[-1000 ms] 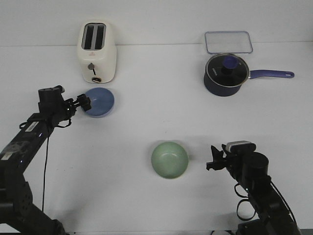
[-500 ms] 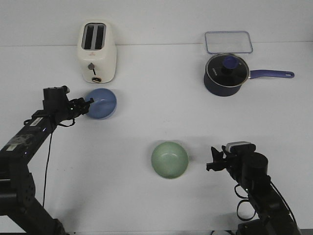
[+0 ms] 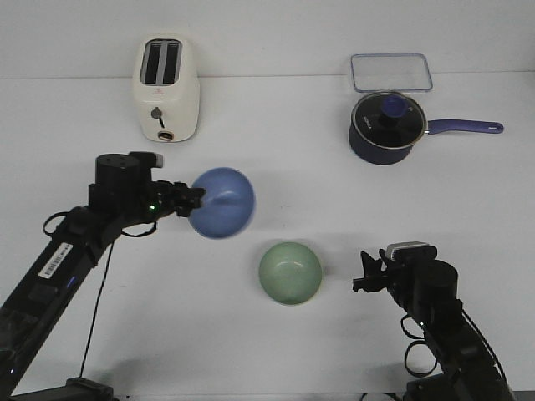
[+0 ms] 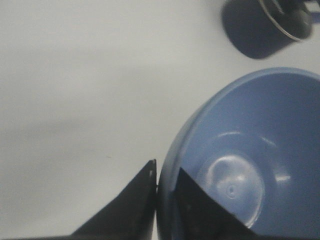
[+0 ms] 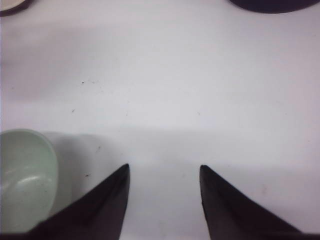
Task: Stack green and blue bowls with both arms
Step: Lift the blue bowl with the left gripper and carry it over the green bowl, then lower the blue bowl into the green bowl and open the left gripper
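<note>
Left of centre in the front view: my left gripper (image 3: 194, 200), clamped on the near rim of the blue bowl (image 3: 222, 203); one finger sits inside the rim, the other outside, as the left wrist view shows (image 4: 150, 210). Bowl appears lifted clear of the table (image 3: 276, 368) and tilted, though height is hard to judge.

Lower centre: green bowl (image 3: 290, 273), upright on the table, nothing inside it.

Lower right: my right gripper (image 3: 365, 271), fingers spread and holding nothing, just beside the green bowl but apart from it.

Step in hand, by my reading: carry of the blue bowl toward the green one. Next move calls for travel down-right in the frame, levelling the bowl, centring it over the green rim, then lowering and letting go.

Room: bare table between the two bowls. Toaster (image 3: 168, 88) at upper left, saucepan (image 3: 386, 127) and clear lid (image 3: 390, 72) at upper right, all well apart from the route.
</note>
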Tool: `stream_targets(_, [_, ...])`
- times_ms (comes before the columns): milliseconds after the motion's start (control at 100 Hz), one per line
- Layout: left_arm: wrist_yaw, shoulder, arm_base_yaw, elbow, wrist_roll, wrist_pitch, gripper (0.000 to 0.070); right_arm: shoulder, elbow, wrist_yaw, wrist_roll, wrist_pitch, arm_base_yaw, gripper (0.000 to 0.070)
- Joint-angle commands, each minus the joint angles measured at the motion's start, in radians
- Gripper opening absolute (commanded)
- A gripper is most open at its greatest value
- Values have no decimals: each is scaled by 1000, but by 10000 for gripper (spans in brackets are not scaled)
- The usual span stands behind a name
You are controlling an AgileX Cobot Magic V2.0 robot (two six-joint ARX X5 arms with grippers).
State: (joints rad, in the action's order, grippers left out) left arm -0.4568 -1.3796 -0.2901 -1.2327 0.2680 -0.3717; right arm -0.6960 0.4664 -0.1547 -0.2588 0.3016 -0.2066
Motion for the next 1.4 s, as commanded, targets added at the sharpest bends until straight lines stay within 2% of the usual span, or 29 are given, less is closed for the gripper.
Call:
stream_targets(0, [-11,-10,-81,-17,-24,3,15,-5,3,0,-5,-13,-2,271])
stream_targets(200, [77,-87,-301,-17,-52,6,14,-5,3,-1,-5,-13,-2,271])
stream_targets(500, [82,-237,-424,-17,-77,35,22,-5,3,-1,-4,-13,-2,271])
stream_targets(540, [82,-241,-426,-17,-77,35,74,-5,3,-1,-4,-13,-2,271])
stream_targets(630, [82,-229,-424,-17,-76,36,325,-5,3,-1,-2,-13,-2,271])
stream_targets(680, [83,-212,-414,-17,-77,35,360,-4,3,-1,-2,-13,-2,271])
stream_targets(800, [87,-134,-360,-17,-100,17,356,-4,3,0,-1,-17,-2,271])
stream_targets(890, [159,-50,-308,-17,-128,-9,304,8,3,3,5,-20,0,262])
stream_targets(940, [220,4,-274,-17,-151,-28,210,22,3,3,10,-21,3,210])
stream_targets(980, [269,45,-244,-17,-166,-46,89,40,3,5,16,-21,6,108])
stream_targets(1000, [297,73,-225,-17,-180,-62,0,51,3,8,18,-21,7,41])
stream_targets(1010, [309,83,-217,-17,-185,-70,0,56,3,9,20,-20,8,4])
stream_targets(1020, [315,88,-213,-17,-186,-74,0,62,3,10,22,-19,9,0])
stream_targets(1040, [346,112,-194,-17,-190,-90,18,74,3,13,25,-15,11,0])
stream_targets(1140, [449,217,-120,21,-219,-120,14,150,-11,52,26,-13,18,0])
stream_targets(1230, [495,374,-55,174,-234,2,14,257,-60,71,32,-60,24,0])
stream_targets(1390, [542,725,59,594,-235,401,13,449,-170,122,51,-169,24,0])
